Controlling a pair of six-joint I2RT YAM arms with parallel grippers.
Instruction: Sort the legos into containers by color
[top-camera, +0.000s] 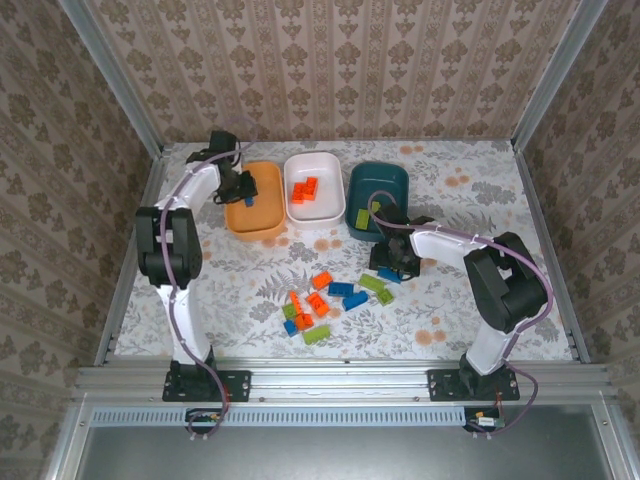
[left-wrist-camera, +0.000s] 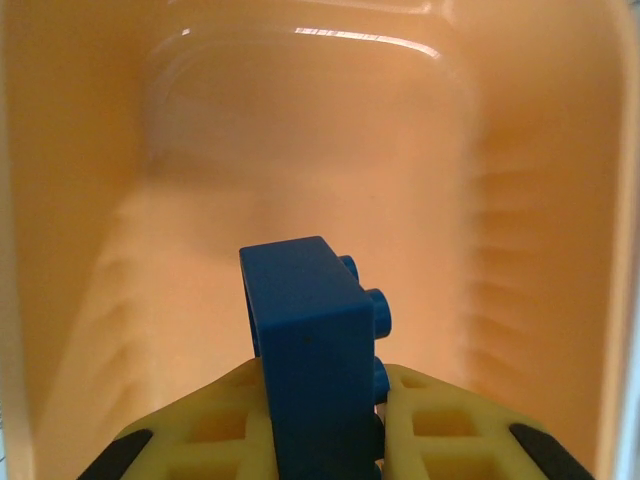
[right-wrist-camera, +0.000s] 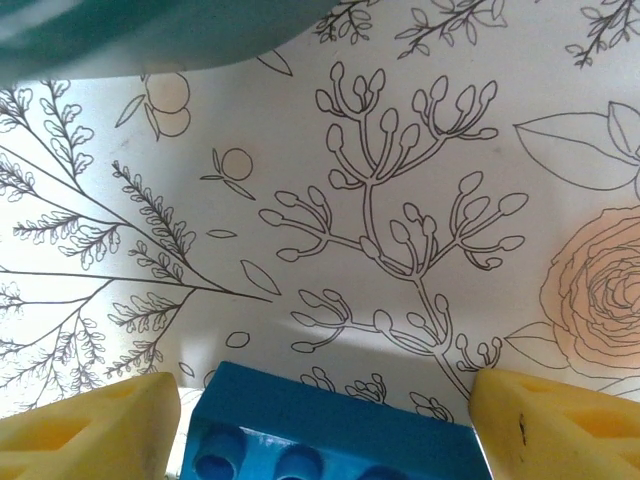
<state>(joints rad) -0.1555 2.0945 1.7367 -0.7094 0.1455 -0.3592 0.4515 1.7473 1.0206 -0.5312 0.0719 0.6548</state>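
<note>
The blue brick (left-wrist-camera: 310, 350) you are carrying is small, light, rigid plastic. Its smooth sides are slippery, so take bricks across the flat faces, not the studs. Here it stands on end between the left gripper's (left-wrist-camera: 325, 400) yellow fingers (left-wrist-camera: 220, 430), clamped tight, studs to the right, low inside the orange tub (left-wrist-camera: 300, 150). That tub sits far left on the table. Judging by the orange and green bricks lying in the other tubs in the top view, it is the right bin, and a short drop should do no harm.

The left arm reaches forward and dips steeply into the tub.

The right gripper (right-wrist-camera: 325, 420) is down at the table just near of the dark teal tub (top-camera: 378, 172), its jaws wide and straddling a second blue brick (right-wrist-camera: 300, 415) that lies flat. A sliver of table shows on one side; you cannot tell about contact on the other.

The loose legos (top-camera: 320, 300) lie in a cluster at mid-table. The white tub (top-camera: 325, 215) holds orange bricks.
</note>
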